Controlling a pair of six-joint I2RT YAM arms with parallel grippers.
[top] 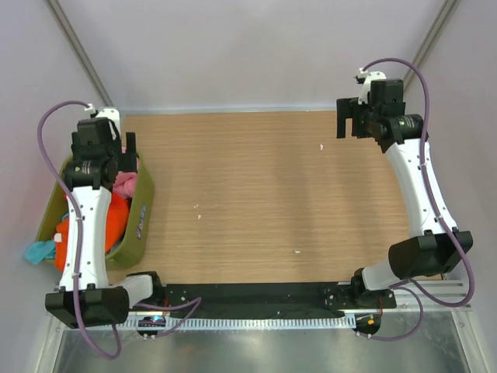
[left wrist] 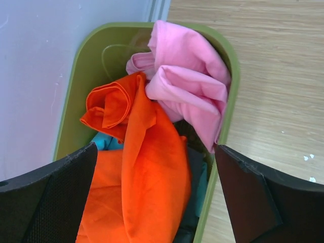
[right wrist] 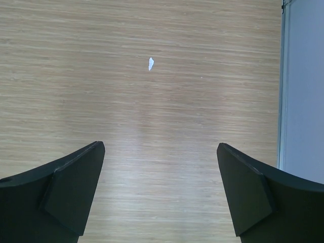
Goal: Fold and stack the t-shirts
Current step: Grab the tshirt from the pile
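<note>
Open tabletop (top: 272,194) centre to right; bin (top: 145,206) full of t-shirts (left wrist: 152,167) at left edge

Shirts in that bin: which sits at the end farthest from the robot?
The pink shirt, bunched at the bin's far end; orange shirt and teal shirt lie nearer.

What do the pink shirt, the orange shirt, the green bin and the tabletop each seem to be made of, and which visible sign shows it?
Pink shirt: soft matte cloth, bunched in rounded folds.
Orange shirt: similar matte cloth, draped and rolled at one edge.
Green bin: probably moulded plastic, smooth, slightly glossy, rounded rim.
Tabletop: wood or wood-look laminate, fine straight grain; which one is unclear.
</note>
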